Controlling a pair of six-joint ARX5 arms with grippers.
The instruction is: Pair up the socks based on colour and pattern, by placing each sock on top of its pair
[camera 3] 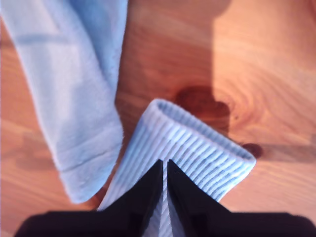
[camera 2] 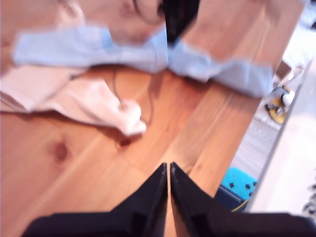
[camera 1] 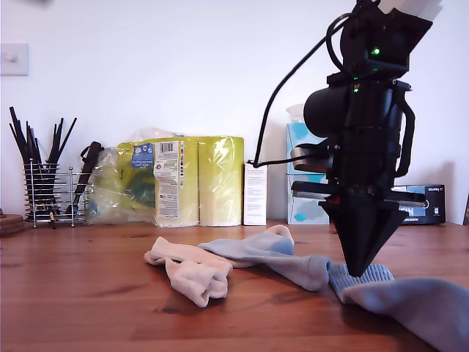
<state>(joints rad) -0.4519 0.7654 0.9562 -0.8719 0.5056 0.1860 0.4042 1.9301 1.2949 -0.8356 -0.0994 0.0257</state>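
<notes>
So my second gripper [camera 3: 164, 165] is the one you can see in the exterior view [camera 1: 359, 271], hanging off a black arm [camera 1: 366, 110] that comes down from about 1 o'clock and points its wedge tip straight down. A little green light glows near the top of that arm. Its jaws are pinched together with only a thin slit between them, held over the ribbed cuff of a light blue-grey fabric sock [camera 3: 192, 148]. My first gripper [camera 2: 167, 168] only turns up in its own wrist view, fingers pressed nearly together and gripping nothing, held up off the wood. That view is pretty blurry.
</notes>
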